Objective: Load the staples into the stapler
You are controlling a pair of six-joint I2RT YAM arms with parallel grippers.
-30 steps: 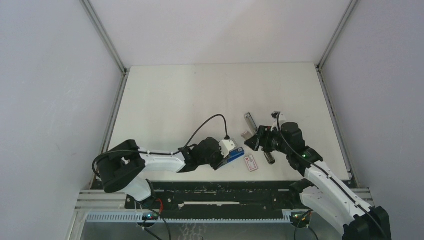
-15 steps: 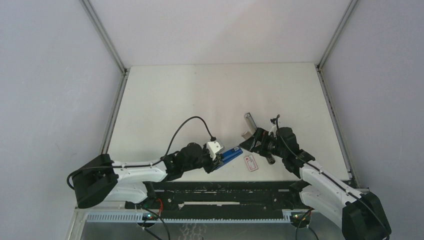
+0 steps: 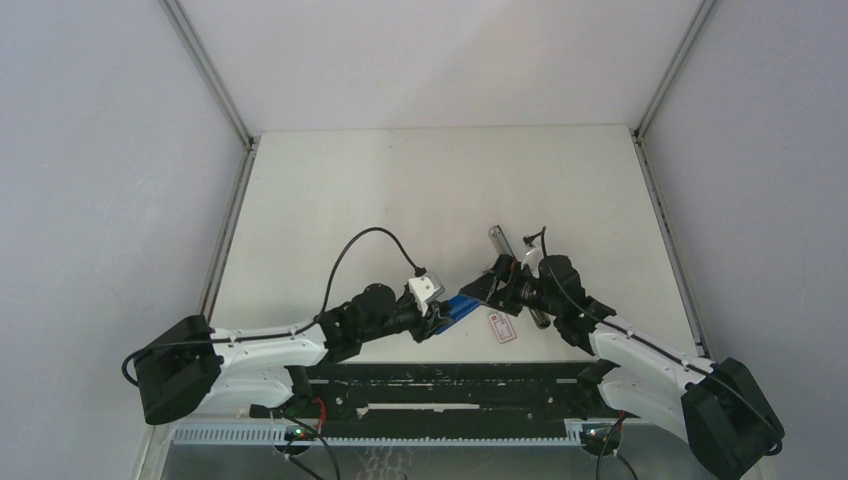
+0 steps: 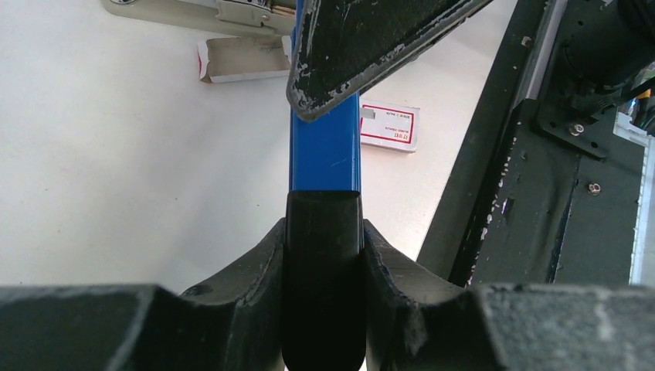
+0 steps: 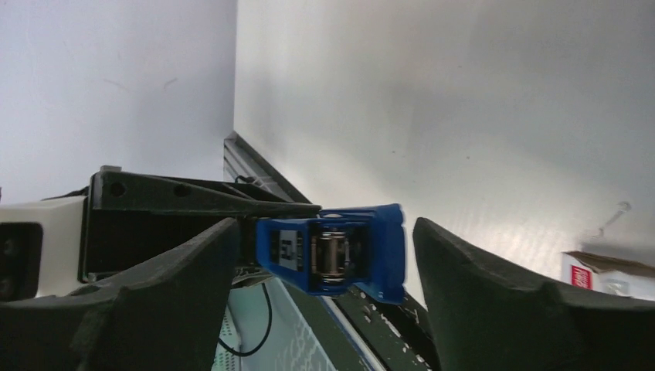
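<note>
The blue stapler (image 3: 462, 304) is held above the table's near edge. My left gripper (image 3: 440, 313) is shut on its black rear end (image 4: 323, 255); its blue body (image 4: 324, 147) points away from the left wrist camera. My right gripper (image 3: 486, 291) is open, with its fingers (image 5: 162, 301) on either side of the stapler's front end (image 5: 332, 251), not touching it. The red-and-white labelled staple box (image 3: 501, 326) lies flat on the table just beyond the stapler (image 4: 388, 125). An open cardboard sleeve (image 4: 243, 60) lies farther off. No loose staple strip is visible.
A silver-grey metal bar (image 3: 497, 240) lies behind the right gripper and shows at the top of the left wrist view (image 4: 201, 9). The bar's other end shows by the right arm. The black base rail (image 3: 450, 375) runs along the near edge.
My right gripper has moved left and now straddles the stapler's front end. My left arm has risen, still holding the stapler, which shifted slightly left.
</note>
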